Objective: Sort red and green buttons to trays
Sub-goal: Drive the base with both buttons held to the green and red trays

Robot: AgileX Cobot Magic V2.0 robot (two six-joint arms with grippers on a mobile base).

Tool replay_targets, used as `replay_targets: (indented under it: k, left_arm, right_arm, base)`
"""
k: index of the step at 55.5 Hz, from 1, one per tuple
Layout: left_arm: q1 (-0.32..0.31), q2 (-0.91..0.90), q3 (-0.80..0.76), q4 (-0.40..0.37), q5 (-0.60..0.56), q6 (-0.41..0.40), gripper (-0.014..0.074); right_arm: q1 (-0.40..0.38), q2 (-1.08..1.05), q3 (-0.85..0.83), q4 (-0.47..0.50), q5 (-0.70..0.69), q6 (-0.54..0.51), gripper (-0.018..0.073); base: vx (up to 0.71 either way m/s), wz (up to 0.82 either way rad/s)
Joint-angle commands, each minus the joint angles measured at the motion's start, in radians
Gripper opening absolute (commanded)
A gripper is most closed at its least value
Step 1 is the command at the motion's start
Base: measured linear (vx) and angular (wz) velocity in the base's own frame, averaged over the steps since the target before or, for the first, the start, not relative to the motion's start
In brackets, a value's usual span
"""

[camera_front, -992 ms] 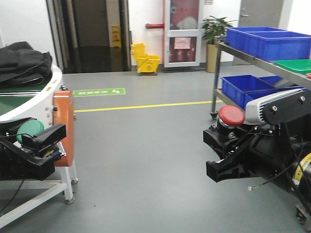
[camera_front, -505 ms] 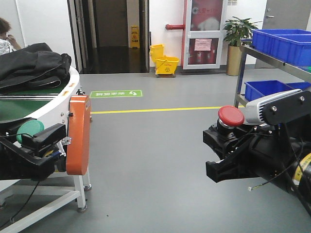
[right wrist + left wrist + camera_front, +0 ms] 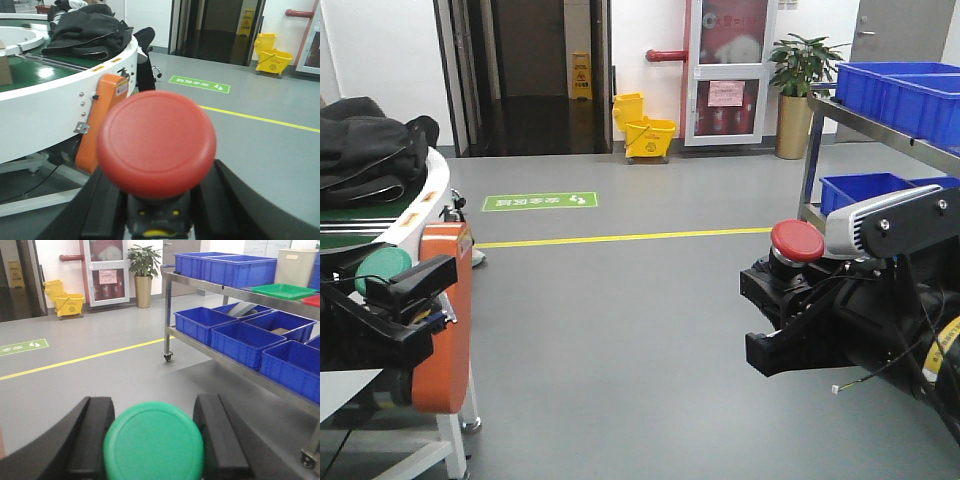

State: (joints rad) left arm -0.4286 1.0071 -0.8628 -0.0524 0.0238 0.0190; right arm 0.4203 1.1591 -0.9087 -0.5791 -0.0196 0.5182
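My left gripper (image 3: 154, 411) is shut on the green button (image 3: 154, 442), whose round cap fills the space between the black fingers (image 3: 92, 437). In the front view that gripper (image 3: 395, 290) sits low on the left with the green button (image 3: 380, 268) in it. My right gripper (image 3: 159, 174) is shut on the red button (image 3: 156, 142), holding its black, yellow-marked body. From the front, the red button (image 3: 796, 241) stands upright above the right gripper (image 3: 770, 305). The green tray (image 3: 282, 290) and the red tray (image 3: 313, 300) lie on the shelf top at the far right.
A steel wheeled shelf (image 3: 235, 293) carries blue crates (image 3: 227, 267) and a cream tub (image 3: 292, 266). A round white conveyor table (image 3: 45, 107) with black clothes (image 3: 87, 27) and an orange panel (image 3: 442, 320) stands at the left. A yellow mop bucket (image 3: 648, 128) is far back.
The whole background has shifted sideways, first right, then back left a little; the shelf now sits nearer the right edge than a second ago. Both grippers keep their buttons.
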Motion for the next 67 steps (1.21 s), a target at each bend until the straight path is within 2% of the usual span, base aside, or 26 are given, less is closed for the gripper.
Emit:
replay_targets:
  k: [1,67]
  left_arm:
    - [-0.003,-0.017,-0.037,-0.006,-0.094,-0.001,-0.0003]
    - [-0.003,-0.017,-0.037,-0.006,-0.093,-0.001,-0.0003]
  right_arm:
    - [-0.004,-0.026,-0.039,-0.005,-0.068,0.002,-0.0010]
    - [-0.004,-0.026,-0.039,-0.005,-0.068,0.002,-0.0010]
  base:
    - [0.40,-0.06]
    - [0.46,-0.05]
